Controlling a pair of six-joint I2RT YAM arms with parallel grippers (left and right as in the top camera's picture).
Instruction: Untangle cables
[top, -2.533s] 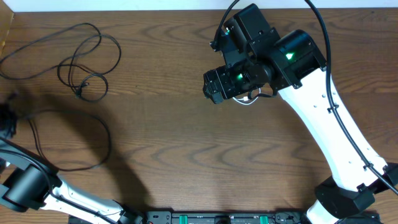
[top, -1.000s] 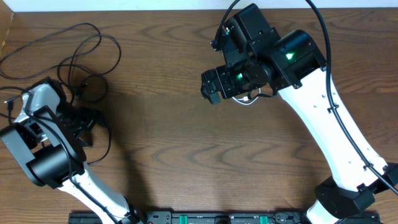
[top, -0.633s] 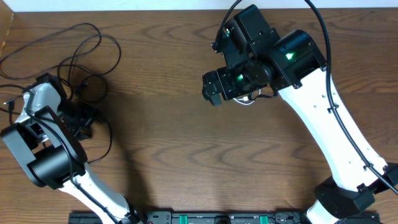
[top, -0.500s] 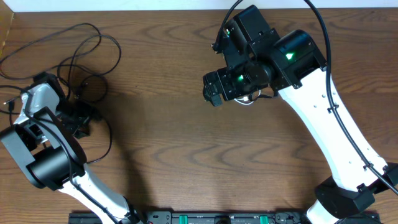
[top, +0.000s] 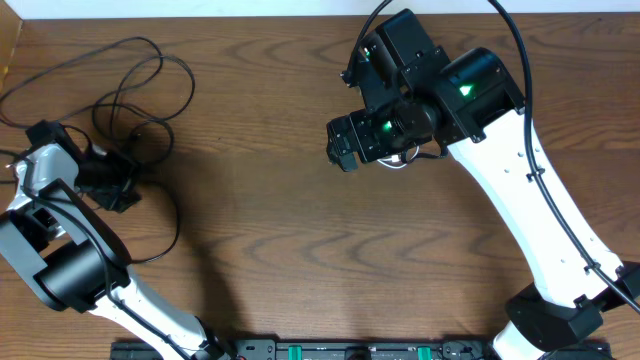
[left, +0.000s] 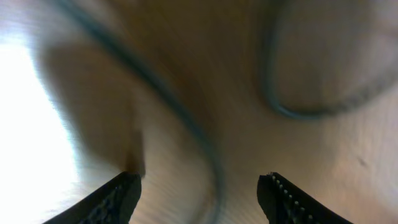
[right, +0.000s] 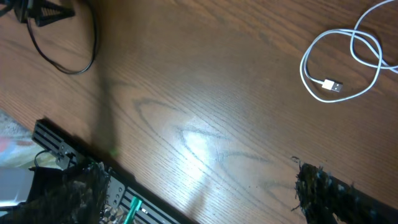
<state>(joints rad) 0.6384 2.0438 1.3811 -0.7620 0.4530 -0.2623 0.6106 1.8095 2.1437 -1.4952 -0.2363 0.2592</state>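
Two black cables lie at the table's left: a tangled one (top: 150, 48) at the back and a wide loop (top: 176, 222) nearer the front. My left gripper (top: 118, 185) hovers low between them, open. In the blurred left wrist view a black cable (left: 205, 146) runs between the spread fingers (left: 121, 196), ungripped. The white cable (right: 336, 62) lies coiled with its plug (right: 333, 86) flat; from overhead only a bit of the white cable (top: 400, 163) shows under the right arm. My right gripper (right: 205, 193) hangs open above bare wood, holding nothing.
A black equipment rail (top: 330, 350) runs along the front edge and also shows as the rail (right: 68, 149) in the right wrist view. The right arm's white link (top: 530, 190) crosses the table's right side. A pale wall edge (top: 200, 8) borders the back.
My left arm swung in from the left edge, then drew its gripper slightly left and back over the black cables, jaws narrowing a little. The right arm has barely moved.
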